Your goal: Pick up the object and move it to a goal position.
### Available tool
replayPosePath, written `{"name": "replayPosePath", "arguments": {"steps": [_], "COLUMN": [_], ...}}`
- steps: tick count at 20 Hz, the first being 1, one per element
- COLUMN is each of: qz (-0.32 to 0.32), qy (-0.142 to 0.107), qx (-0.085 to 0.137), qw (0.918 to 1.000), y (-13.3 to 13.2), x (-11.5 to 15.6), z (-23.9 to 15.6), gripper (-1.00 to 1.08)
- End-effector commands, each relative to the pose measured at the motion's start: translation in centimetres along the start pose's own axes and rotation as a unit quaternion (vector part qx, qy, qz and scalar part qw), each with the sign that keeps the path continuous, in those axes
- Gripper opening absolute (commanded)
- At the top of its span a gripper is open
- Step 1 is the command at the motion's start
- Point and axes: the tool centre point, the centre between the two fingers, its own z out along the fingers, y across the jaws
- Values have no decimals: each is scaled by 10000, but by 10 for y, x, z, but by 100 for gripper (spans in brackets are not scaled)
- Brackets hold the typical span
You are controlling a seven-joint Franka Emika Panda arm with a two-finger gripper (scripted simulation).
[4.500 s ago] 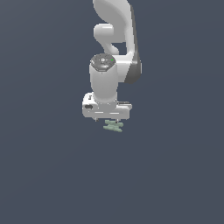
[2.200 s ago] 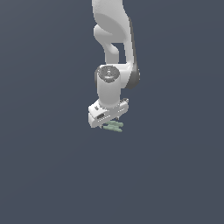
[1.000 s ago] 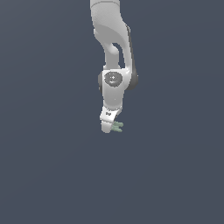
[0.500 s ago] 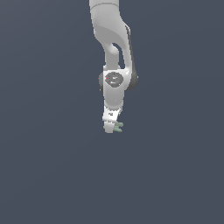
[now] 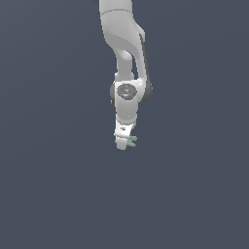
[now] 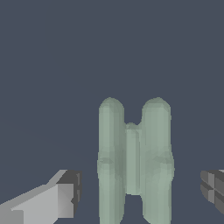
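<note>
Item 1: the arm (image 5: 124,44). White, jointed, coming down from the top of the exterior view, with a round grey-capped joint above the wrist. It hangs against a plain dark blue-grey backdrop; no surface edge can be made out.

Item 2: the hand (image 5: 123,144). White, at the arm's low end, seen edge-on in the exterior view, so its two sides overlap there. In the wrist view the hand (image 6: 138,194) shows one light grey finger with a dark pad (image 6: 72,188) on one side and a dark ribbed pad (image 6: 213,190) at the opposite edge. Both pads stand apart from the item between them, with backdrop visible in each gap. The hand is spread and grips nothing.

Item 3: the object (image 6: 133,162). Pale grey-green, made of two thick parallel rounded sticks with a thinner, shorter stick between them. It sits between the two pads, roughly centred, touching neither. In the exterior view the object (image 5: 132,141) is a tiny green speck just beside the hand's tip, on the exterior view's right. Whether it rests on anything cannot be told.
</note>
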Motion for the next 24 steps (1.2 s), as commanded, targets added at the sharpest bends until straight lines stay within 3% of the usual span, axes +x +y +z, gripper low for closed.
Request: {"name": "replayPosePath", "arguments": {"steps": [1, 10, 11, 24], "qz": [-5, -17, -17, -17], "qy": [-1, -1, -1, 0], "qx": [5, 5, 5, -5], "qw": [10000, 10000, 10000, 10000], "y": [-1, 0, 0, 0], "x": [0, 0, 0, 4], "z": [12, 36, 36, 34], "gripper": [100, 100, -100, -100]}}
